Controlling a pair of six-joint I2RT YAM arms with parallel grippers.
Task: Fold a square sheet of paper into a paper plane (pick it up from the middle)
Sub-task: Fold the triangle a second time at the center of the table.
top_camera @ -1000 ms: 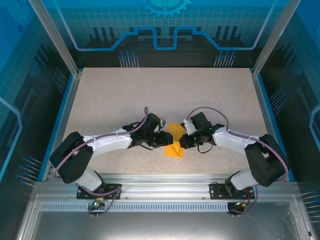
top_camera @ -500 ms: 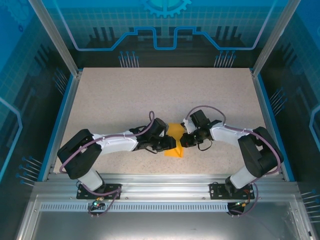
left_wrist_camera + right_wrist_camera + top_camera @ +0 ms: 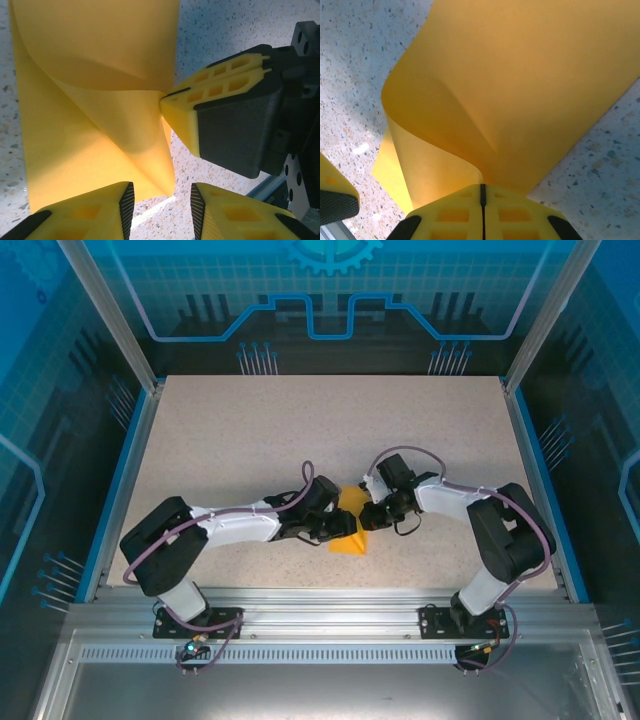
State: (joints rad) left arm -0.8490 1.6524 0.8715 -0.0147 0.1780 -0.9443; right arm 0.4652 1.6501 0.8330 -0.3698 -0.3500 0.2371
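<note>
Both drawn closer than a second ago, meeting over the square sheet of paper at the near middle of the table. Clamped shut on its raised, curling fold with the right gripper; parted at its edge with the left gripper.

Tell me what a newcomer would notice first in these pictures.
The bright yellow sheet of paper near the front middle of the speckled table stands out, with part of it curled up off the surface. The right gripper is shut on that lifted part, and the left gripper stands open at the sheet's opposite side.
</note>
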